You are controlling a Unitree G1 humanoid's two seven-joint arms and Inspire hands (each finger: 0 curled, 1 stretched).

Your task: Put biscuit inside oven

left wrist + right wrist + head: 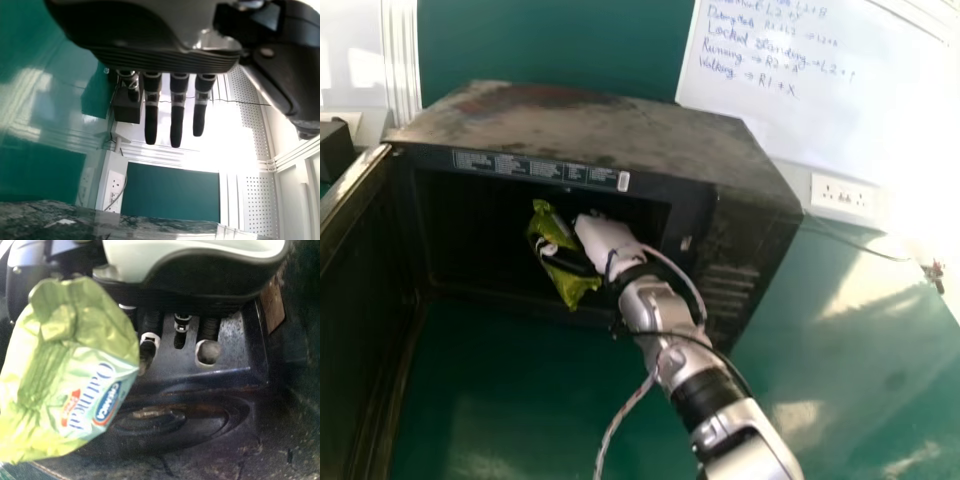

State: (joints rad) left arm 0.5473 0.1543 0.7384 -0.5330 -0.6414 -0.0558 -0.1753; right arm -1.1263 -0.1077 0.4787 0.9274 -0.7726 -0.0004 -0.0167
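"So, where is the biscuit packet (575, 288)?"

"At the open mouth of the microwave oven (600, 125). In the head view its lower end overlaps the front sill."

"Is it resting on anything in there?"

"I can't tell whether it touches the oven floor. The right hand (603, 240) has it, fingers and thumb bent round the crinkled yellow-green foil, and a dark digit crosses the wrapper."

"And the arm?"

"It slants in from the lower right, a braided cable (617, 425) looping beside it."

"What about the left hand (150, 60)?"

"Released, in the left wrist view, its fingers straight and holding nothing."

"Is the oven door (355, 300) open?"

"Yes, swung wide on the left, with the green counter (520, 400) in front of the oven. Behind, there's a handwritten whiteboard (820, 100), with a white socket panel (843, 194) below it."
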